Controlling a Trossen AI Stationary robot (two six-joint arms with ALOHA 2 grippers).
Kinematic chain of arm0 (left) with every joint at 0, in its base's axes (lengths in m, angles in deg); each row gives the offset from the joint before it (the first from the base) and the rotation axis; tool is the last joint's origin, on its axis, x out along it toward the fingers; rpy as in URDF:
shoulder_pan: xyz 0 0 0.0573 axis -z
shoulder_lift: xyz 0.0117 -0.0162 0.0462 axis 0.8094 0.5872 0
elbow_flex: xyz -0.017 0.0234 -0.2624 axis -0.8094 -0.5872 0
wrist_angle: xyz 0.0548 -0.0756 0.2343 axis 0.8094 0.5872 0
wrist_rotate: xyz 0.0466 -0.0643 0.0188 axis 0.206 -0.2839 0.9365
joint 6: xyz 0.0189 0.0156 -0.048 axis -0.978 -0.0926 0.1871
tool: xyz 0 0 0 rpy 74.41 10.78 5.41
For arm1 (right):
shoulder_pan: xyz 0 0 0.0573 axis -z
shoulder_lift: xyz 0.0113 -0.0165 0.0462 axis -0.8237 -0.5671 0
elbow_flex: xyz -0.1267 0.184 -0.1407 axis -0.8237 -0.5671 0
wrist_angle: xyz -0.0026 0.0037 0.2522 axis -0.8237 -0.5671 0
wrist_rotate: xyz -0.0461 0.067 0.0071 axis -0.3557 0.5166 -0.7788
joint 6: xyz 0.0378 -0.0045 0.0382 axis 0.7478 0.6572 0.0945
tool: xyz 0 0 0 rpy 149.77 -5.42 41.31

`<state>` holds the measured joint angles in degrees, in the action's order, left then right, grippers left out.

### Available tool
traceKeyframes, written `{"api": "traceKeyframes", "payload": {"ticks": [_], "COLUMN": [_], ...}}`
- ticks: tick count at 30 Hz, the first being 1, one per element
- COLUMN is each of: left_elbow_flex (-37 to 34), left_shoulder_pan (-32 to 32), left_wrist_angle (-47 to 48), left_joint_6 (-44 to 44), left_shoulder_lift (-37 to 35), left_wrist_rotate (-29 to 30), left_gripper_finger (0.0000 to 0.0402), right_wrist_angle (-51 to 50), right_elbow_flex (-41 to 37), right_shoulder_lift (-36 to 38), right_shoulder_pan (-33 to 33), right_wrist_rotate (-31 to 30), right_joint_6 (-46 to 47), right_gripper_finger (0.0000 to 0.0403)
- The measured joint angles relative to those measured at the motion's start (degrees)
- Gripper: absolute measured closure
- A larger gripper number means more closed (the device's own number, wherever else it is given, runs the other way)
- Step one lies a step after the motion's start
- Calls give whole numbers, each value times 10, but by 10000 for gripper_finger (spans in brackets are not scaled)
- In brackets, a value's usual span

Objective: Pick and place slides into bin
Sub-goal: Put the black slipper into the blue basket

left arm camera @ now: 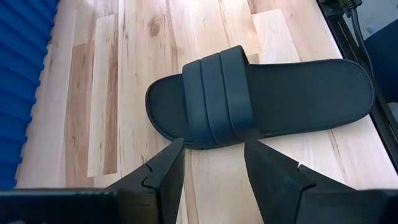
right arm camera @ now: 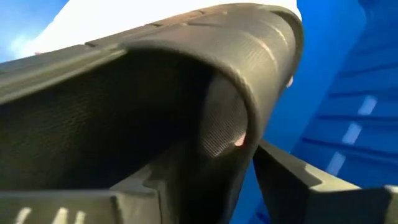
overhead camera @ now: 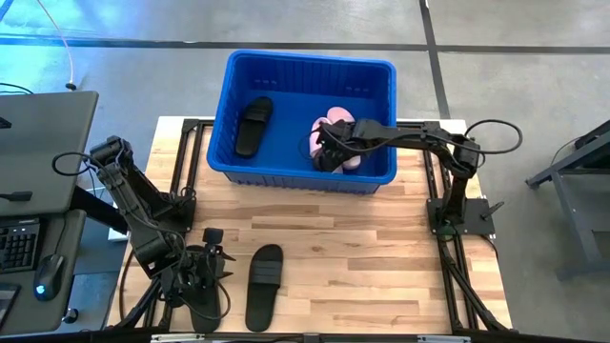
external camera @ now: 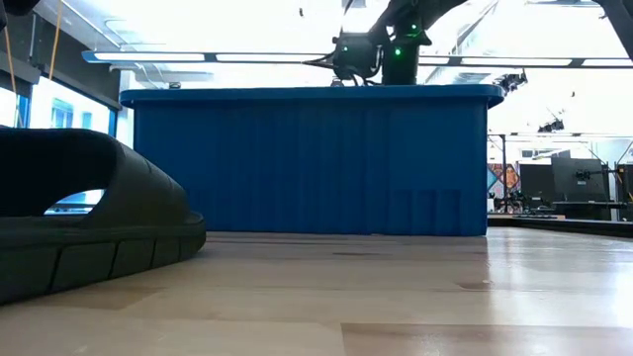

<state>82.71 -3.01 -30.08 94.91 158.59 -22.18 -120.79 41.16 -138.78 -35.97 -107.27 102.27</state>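
Observation:
The blue bin (overhead camera: pixel 310 59) stands at the table's far middle; it also shows in the low view (external camera: pixel 307 163). Inside it lie a black slide (overhead camera: pixel 253 124) and the pink slides (overhead camera: pixel 335 122). My right gripper (overhead camera: pixel 331 152) is inside the bin over the pink slides, shut on another black slide (right arm camera: pixel 155 93). My left gripper (left arm camera: pixel 211 162) is open at the table's near left, its fingertips just short of a black slide (left arm camera: pixel 261 99) that lies sole-down on the table (overhead camera: pixel 265 286). Another dark slide (overhead camera: pixel 208 310) shows partly under the left arm. My right gripper pinches the black slide's strap (right arm camera: pixel 227 124) between its two fingers, where the strap curves down at one side. The slide sits within the bin's walls over the pink slides. Whether it rests on them, I cannot tell.
A black slide (external camera: pixel 89 218) fills the low view's left side. Bare wood lies between the bin and the near slides (overhead camera: pixel 324 229). Black frame rails (overhead camera: pixel 457 286) edge the table. A desk with a keyboard (overhead camera: pixel 19 243) stands at the left.

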Motion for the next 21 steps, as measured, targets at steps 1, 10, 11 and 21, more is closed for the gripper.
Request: {"api": "traceKeyframes", "payload": {"ticks": [1,10,11,21], "left_elbow_flex": [0,0,0,0], "left_shoulder_pan": [0,0,0,0], "left_wrist_angle": [0,-2,-3,-5], "left_joint_6": [0,0,0,-1], "left_shoulder_lift": [0,0,0,0], "left_wrist_rotate": [0,0,0,0], "left_gripper_finger": [245,245,245,245], "right_wrist_angle": [1,1,0,-3], "right_elbow_flex": [3,107,123,255], "right_shoulder_lift": [0,-1,-1,0], "right_shoulder_pan": [0,-34,-39,-117], "right_wrist_rotate": [1,6,10,76], "right_joint_6": [-12,-85,-86,-180], "right_gripper_finger": [229,219,219,219]}}
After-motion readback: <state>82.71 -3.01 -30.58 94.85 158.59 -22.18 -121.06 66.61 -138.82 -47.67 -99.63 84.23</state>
